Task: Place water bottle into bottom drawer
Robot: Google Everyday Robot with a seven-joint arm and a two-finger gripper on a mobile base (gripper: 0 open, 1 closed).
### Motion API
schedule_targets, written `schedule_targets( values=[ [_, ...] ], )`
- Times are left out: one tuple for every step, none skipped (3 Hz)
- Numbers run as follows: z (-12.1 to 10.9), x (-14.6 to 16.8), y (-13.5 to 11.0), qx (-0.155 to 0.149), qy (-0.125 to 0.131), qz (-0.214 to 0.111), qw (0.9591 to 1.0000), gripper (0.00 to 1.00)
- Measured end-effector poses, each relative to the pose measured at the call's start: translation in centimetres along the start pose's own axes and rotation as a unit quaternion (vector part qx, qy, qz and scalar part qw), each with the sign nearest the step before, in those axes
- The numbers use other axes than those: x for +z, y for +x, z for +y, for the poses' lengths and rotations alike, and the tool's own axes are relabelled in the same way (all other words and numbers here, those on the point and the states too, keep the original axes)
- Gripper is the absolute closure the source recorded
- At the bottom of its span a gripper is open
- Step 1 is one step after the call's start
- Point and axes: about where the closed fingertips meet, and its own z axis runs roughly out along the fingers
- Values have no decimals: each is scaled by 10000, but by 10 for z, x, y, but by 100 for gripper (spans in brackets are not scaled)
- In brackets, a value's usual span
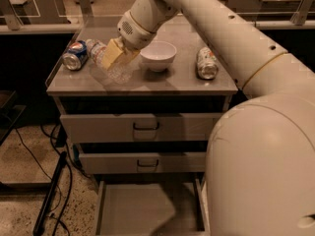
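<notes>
1. The gripper is closed above the rear-left of the table, right on the middle of the bottle. The step in hand is looking like the carry, with grasp and lift already done.
2. The bottle is held tilted above the table, its cap end just beside the Pepsi can and its base end near the bowl. The gripper's body is covering the bottle's waist, and the jaws are closed on it.
3. The drawer is standing pulled out at the bottom, under two shut drawers. The next move is probably calling for a swing out past the table's front edge and down.
4. The bottle is thin, clear, crinkled plastic, so it is likely giving under pressure and rolling easily.
5. The bowl is smooth, white and round. The second can, lying to the right, is shiny metal.
6. The drawer is a shallow grey metal tray with a flat floor.
</notes>
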Motion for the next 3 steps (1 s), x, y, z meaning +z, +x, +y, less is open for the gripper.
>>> schedule_targets(
  values=[
    [5,1,9,4,-30,38,10000,100],
    [22,-10,24,118,-55,-74,9999,100],
    [42,-1,64,359,-61,68,9993,100]
  ],
)
